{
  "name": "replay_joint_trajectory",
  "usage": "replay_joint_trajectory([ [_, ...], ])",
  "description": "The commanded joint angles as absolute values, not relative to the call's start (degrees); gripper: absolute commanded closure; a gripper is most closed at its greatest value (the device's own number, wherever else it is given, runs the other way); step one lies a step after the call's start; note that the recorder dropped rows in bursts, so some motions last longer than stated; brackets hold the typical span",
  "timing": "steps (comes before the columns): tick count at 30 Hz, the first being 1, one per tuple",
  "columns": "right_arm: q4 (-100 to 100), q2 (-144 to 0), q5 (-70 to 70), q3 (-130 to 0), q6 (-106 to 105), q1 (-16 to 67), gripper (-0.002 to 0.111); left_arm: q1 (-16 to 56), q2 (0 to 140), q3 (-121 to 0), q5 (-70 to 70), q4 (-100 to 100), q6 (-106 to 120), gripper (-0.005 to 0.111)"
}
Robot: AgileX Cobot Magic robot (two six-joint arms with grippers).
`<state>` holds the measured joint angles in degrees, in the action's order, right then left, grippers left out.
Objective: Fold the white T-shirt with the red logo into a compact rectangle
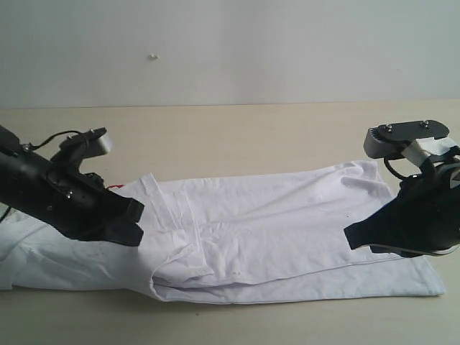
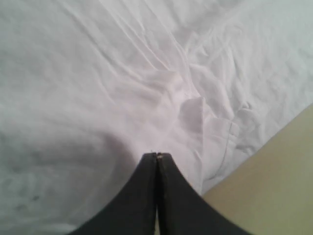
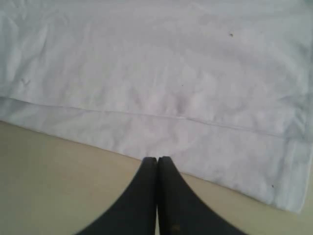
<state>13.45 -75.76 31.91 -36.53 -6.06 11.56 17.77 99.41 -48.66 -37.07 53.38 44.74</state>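
The white T-shirt (image 1: 273, 215) lies along the table, folded lengthwise into a long band with creases near its left part. Its cloth fills the left wrist view (image 2: 98, 73) and the right wrist view (image 3: 171, 63). The red logo is hidden. Only a red sliver (image 1: 116, 188) peeks out beside the left arm, and I cannot tell what it is. My left gripper (image 1: 134, 220) (image 2: 157, 154) hovers over the shirt's left part, shut on the cloth, holding it up. My right gripper (image 1: 351, 236) (image 3: 157, 159) is shut and empty, its tip at the hem (image 3: 146, 115) edge.
The beige table (image 1: 215, 136) reaches back to a pale wall (image 1: 230, 50). Bare tabletop (image 2: 274, 186) shows beside the shirt's folded sleeve edge in the left wrist view. More bare tabletop (image 3: 58, 176) lies below the hem in the right wrist view.
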Motion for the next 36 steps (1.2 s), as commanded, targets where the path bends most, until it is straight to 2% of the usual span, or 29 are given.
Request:
replay_joint_trajectory([
  [1, 13.43, -75.34, 31.29, -36.36, -6.43, 11.25, 0.108, 19.76, 104.09, -48.62, -37.10, 55.57, 46.66, 0.107],
  [11, 13.43, -75.34, 31.29, -36.36, -6.43, 11.25, 0.108, 19.42, 108.62, -48.85, -39.74, 53.33, 46.66, 0.106],
  [16, 13.43, -75.34, 31.50, -36.36, -6.43, 11.25, 0.108, 14.61, 102.09, -51.10, -40.94, 52.37, 46.66, 0.083],
  [19, 13.43, -75.34, 31.50, -36.36, -6.43, 11.25, 0.108, 9.35, 97.91, -52.51, -41.92, 48.58, 46.11, 0.064],
  [21, 13.43, -75.34, 31.50, -36.36, -6.43, 11.25, 0.108, 5.36, 95.51, -52.65, -41.92, 47.31, 45.83, 0.057],
  [28, 13.43, -75.34, 31.61, -36.36, -6.43, 11.25, 0.108, -9.25, 94.05, -52.65, -43.18, 50.71, 44.60, 0.045],
  [33, 13.43, -75.34, 31.73, -36.36, -6.43, 11.25, 0.108, -13.54, 94.05, -52.65, -42.81, 50.70, 44.60, 0.026],
  [36, 13.43, -75.34, 32.12, -36.36, -6.43, 11.25, 0.108, -15.02, 94.05, -52.65, -41.68, 49.59, 44.60, 0.020],
])
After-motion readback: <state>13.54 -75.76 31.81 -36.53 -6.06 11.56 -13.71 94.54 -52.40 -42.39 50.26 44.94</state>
